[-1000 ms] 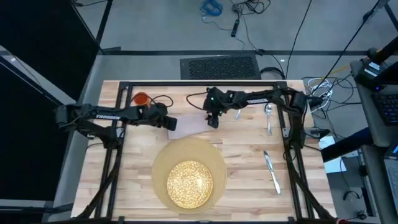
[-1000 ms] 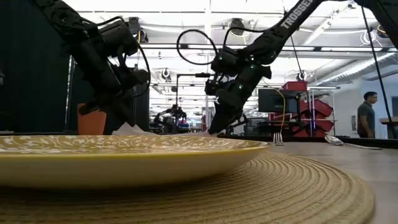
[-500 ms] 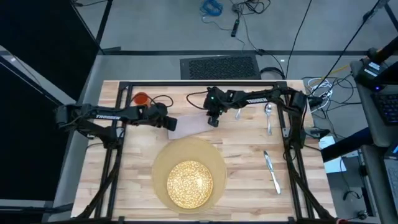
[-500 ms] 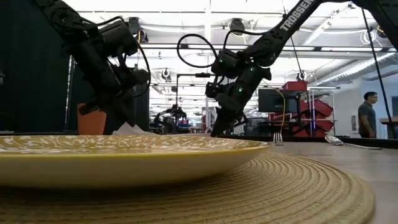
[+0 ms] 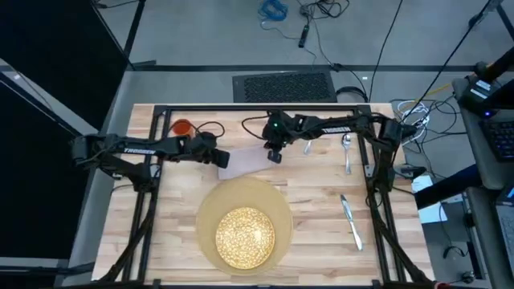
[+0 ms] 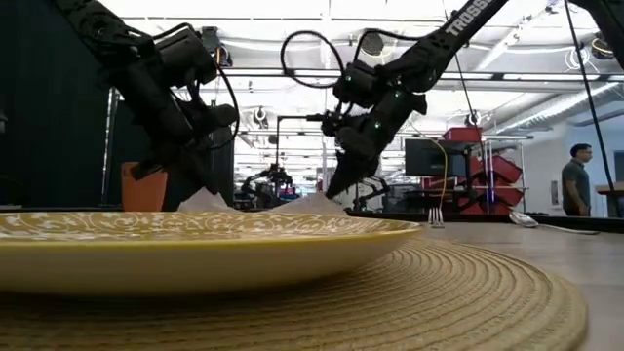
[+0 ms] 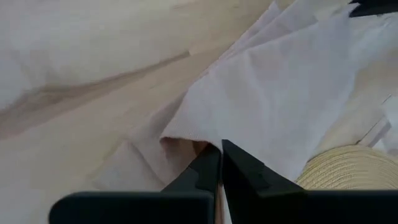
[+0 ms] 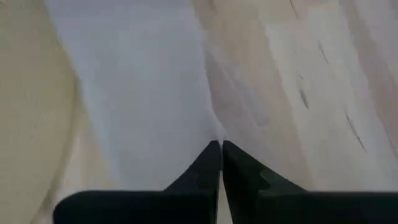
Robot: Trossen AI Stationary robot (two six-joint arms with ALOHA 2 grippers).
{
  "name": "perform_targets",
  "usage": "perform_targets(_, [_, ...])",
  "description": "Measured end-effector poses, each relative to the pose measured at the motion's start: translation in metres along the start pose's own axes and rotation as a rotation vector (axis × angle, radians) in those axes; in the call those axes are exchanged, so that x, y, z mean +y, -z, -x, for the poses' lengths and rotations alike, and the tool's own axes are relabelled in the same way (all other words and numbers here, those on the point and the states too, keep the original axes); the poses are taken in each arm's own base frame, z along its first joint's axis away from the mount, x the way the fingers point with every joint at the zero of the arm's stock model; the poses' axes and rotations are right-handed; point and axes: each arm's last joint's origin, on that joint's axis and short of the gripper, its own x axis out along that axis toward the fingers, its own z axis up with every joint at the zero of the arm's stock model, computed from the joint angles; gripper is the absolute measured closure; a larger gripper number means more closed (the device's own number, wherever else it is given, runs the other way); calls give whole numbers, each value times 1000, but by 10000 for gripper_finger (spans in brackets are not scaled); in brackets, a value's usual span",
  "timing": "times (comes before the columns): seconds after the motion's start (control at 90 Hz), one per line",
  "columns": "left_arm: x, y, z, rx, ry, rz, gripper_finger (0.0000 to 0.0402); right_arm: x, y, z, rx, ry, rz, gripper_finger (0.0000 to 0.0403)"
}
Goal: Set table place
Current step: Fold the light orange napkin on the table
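Hands pinched on the napkin, place half laid.

My left hand (image 5: 218, 158) grips one end of the napkin (image 5: 245, 164) and my right hand (image 5: 275, 155) the other, fingers closed tight on the cloth, which lies at the worktop's (image 5: 321, 209) far middle, just beyond the mat (image 5: 210, 210). The plate (image 5: 245, 237) already sits on the mat; I judge the napkin unplaced, with the knife (image 5: 350, 219), spoon (image 5: 347, 148), fork (image 5: 307, 145) and cup (image 5: 182, 127) waiting. Bare planks lie open left of the mat, though the black rail (image 5: 148, 205) hems both flanks.
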Motion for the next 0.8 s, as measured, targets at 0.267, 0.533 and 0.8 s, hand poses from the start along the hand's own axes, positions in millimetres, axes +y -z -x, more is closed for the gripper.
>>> perform_targets(0.267, [0, 0, 0, 0, 0, -1, 402, 5, -8, -1, -76, -56, 14, 403])
perform_targets(0.533, [-4, 5, 0, 12, 12, 1, 402, -6, -25, 9, -132, -33, 2, 403])
perform_targets(0.8, [-12, 14, 1, -7, 1, -22, 402, -27, -13, 0, -68, -9, -73, 403])
